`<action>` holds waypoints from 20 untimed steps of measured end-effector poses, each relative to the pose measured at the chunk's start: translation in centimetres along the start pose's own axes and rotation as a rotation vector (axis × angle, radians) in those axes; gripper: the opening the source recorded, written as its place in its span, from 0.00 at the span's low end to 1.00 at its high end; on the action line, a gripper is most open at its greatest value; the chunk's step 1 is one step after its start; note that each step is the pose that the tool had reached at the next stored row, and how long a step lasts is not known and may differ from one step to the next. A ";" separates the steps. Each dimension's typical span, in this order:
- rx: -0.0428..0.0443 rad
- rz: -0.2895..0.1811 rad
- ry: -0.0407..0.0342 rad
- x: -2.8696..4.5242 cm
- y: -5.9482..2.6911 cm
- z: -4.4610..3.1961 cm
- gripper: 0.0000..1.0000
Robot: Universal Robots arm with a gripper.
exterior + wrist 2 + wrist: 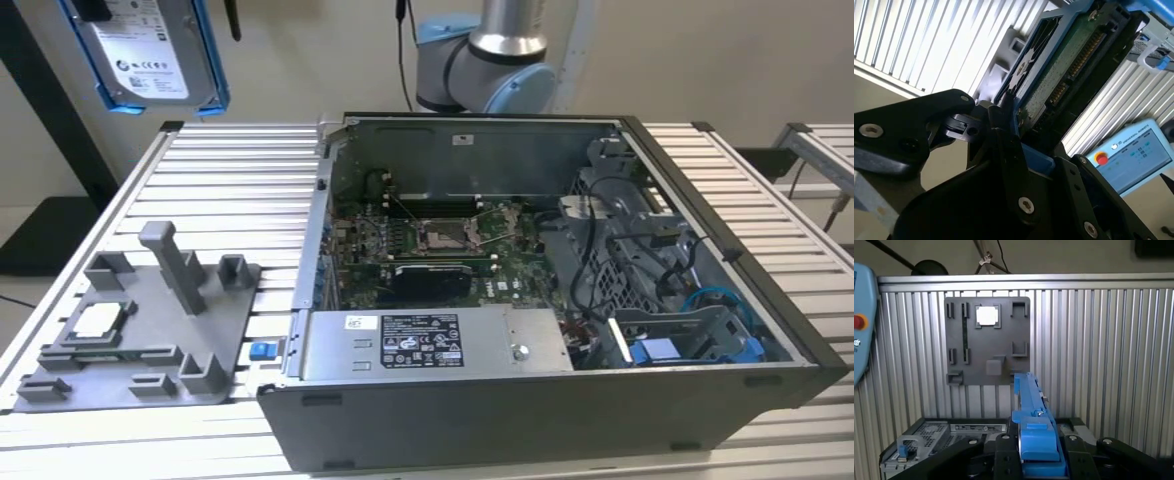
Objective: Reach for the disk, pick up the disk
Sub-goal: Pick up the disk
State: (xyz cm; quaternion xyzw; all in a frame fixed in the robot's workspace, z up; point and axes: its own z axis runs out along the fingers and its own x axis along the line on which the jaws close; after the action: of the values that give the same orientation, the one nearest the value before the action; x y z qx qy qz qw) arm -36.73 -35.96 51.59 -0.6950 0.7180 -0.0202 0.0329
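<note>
- Holding the disk (150, 55) high up, well above the counter (214, 165), to the exterior view's left of the open computer case (534, 425).
- Pinching its blue rails (1029, 390) tight with the claw (1037, 460), on a thin edge.
- Might slip on smooth plastic, then fall and smash on the counter.

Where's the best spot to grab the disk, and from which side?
Probably one end of the disk, coming in along its length and clamping the blue rails. It is a thin, flat slab, and the gripper holds it that way now.

Silver arm (509, 22), blue joint cap (525, 90), black pincer (1037, 452)
</note>
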 end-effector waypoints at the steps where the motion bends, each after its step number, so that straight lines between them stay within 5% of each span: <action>1: 0.0001 0.000 -0.0001 -0.01 -0.26 0.03 0.00; 20: -0.0010 0.000 0.0000 -0.17 -5.24 0.40 0.00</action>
State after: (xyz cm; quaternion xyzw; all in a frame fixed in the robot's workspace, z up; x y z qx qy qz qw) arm -31.47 -35.96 51.59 -0.6950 0.7180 -0.0199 0.0326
